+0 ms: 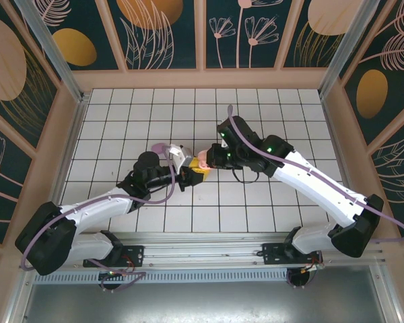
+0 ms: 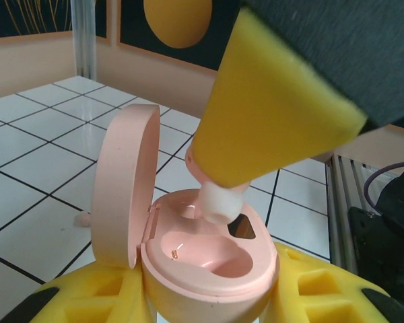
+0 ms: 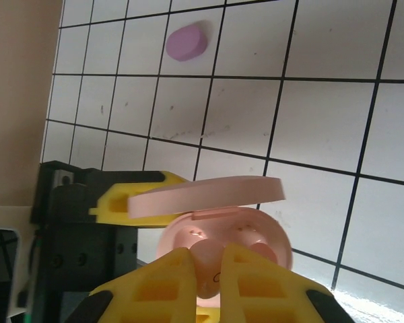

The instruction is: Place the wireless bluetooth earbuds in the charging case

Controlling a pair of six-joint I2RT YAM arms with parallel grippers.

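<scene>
Overhead, details blur; left wrist shows left claw (image 2: 209,299) gripping pink case (image 2: 188,250), right claw (image 2: 222,176) pinching earbud (image 2: 217,204) at its well.

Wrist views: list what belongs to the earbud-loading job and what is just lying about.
In the job: pink charging case, pale pink earbud, left gripper, right gripper.
Lying about for now: closed lilac case.
</scene>
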